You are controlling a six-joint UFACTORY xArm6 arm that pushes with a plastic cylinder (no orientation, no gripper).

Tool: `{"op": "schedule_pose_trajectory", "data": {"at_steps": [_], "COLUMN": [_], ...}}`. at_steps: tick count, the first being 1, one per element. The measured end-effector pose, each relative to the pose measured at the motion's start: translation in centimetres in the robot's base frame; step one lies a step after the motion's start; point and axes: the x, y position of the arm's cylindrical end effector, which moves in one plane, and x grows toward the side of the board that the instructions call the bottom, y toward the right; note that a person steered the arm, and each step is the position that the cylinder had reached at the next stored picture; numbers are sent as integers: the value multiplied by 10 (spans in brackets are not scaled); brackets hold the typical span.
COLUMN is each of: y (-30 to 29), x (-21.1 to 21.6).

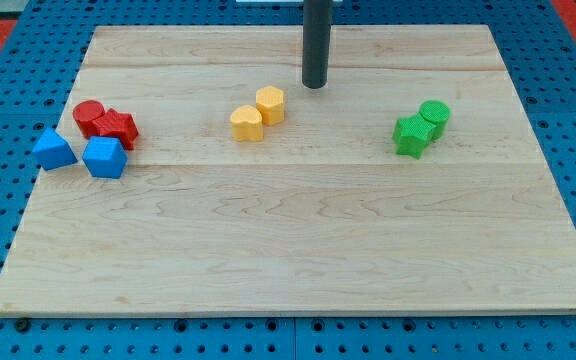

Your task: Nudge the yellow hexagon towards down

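The yellow hexagon (271, 103) sits on the wooden board (298, 250) a little above centre, touching a second yellow block (247, 124) of rounded, unclear shape at its lower left. My tip (314, 86) is the lower end of the dark rod. It stands just to the upper right of the yellow hexagon, with a small gap between them.
A red cylinder (88, 116) and a red star-like block (118, 127) sit at the view's left, with a blue triangle (54, 149) and a blue block (104, 157) below them. A green cylinder (433, 116) and a green star-like block (410, 136) sit at the right.
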Motion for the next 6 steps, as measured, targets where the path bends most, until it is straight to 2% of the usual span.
{"op": "schedule_pose_trajectory", "data": {"at_steps": [2,3,4,6], "y": [21,-25,-33,-102], "x": [-19,12,13,22]}}
